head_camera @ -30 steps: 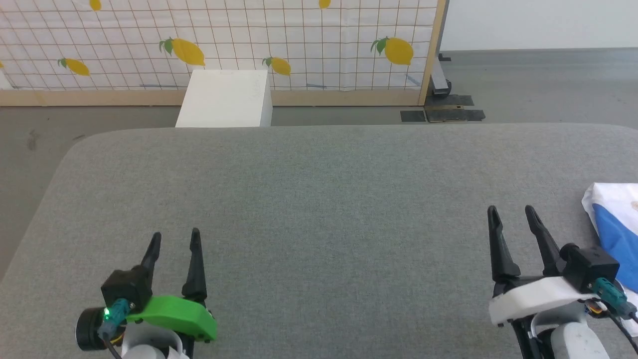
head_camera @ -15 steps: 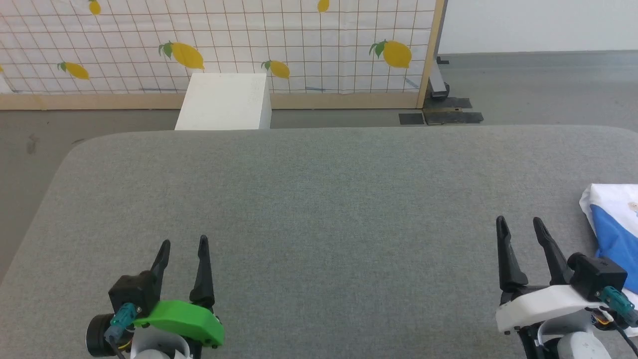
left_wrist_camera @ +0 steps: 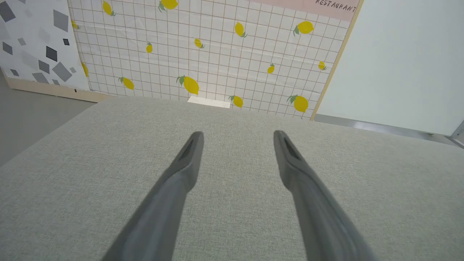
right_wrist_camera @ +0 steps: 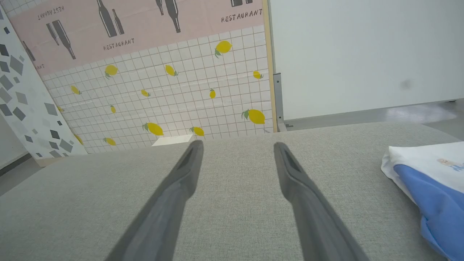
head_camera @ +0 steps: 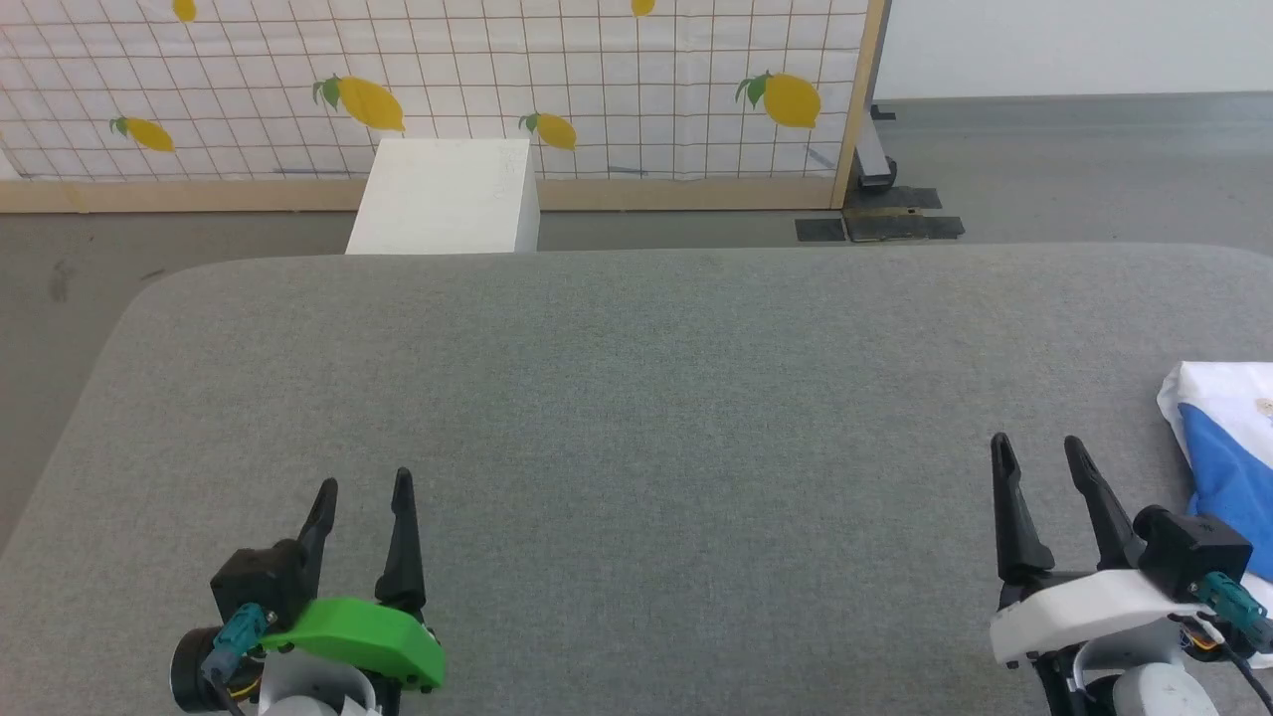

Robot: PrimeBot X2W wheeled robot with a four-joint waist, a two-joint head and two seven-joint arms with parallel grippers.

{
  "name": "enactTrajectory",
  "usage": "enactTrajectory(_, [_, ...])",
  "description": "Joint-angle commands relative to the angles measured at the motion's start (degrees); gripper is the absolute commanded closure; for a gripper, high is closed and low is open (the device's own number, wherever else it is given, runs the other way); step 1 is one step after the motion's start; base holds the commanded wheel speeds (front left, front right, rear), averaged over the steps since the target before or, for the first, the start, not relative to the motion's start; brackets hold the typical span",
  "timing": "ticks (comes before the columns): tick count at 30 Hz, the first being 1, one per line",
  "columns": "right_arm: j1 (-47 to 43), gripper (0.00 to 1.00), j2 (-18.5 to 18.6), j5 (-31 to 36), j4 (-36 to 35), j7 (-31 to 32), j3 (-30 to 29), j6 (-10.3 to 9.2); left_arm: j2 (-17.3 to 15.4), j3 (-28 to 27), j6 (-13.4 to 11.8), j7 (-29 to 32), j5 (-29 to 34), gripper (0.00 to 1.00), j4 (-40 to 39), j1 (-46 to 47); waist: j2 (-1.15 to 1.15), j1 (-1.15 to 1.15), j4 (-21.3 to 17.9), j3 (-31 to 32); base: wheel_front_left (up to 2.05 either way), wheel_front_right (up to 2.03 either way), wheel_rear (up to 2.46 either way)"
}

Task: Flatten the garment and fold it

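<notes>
A: Where is the shirt?

B: The soft white-and-blue cloth garment (head_camera: 1225,438) lies folded into a packet at the right edge of the head view, on the grey fabric-covered table (head_camera: 636,398), and the frame cuts part of it off. In the right wrist view it sits at the lower right (right_wrist_camera: 427,174).

A: And the arms?

B: The left gripper (head_camera: 365,480), with its green housing, is at the lower left. The right gripper (head_camera: 1035,440), with its white housing, is at the lower right, just beside the cloth but not touching it. Each has its two dark fingers spread with nothing between them, and both wrist views confirm that (left_wrist_camera: 237,133) (right_wrist_camera: 237,143).

A: So what's the step?

B: I'd say closing the empty grippers. The right arm is nearer, but it should stay where it is, as the cloth is already folded and set aside.

A: Has anything changed over the last second?

B: Both grippers sit a little lower and further right in the head view. The garment, the rigid white box (head_camera: 443,199) at the upper left and the lemon-patterned screen (head_camera: 597,89) behind it keep their places. The fingers remain spread.
</notes>
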State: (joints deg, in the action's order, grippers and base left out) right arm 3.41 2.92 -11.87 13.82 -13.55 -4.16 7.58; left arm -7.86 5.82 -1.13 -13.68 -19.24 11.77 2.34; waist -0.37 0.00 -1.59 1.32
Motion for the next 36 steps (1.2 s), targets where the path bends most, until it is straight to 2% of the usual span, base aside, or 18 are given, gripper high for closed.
enactTrajectory(1, [-0.28, 0.00, -0.04, -0.35, 0.09, -0.18, -0.04, -0.09, -0.45, -0.02, 0.11, 0.09, -0.29, 0.00, 0.06, 0.33, 0.37, 0.00, -0.01, -0.05, 0.00, 0.00, 0.00])
enactTrajectory(2, [0.00, 1.00, 0.00, -0.15, 0.00, 0.01, 0.00, 0.00, -0.06, 0.05, 0.00, 0.02, 0.01, 1.00, 0.03, 0.01, 0.00, 0.00, -0.02, -0.06, 0.00, 0.00, 0.00])
enactTrajectory(36, [-0.79, 1.00, -0.01, 2.64, -3.20, 3.14, 1.00, -0.02, 1.20, -1.21, 0.26, 3.17, 4.47, 1.00, -2.69, -0.54, 0.09, 0.00, 0.35, -0.36, 0.00, 0.00, 0.00])
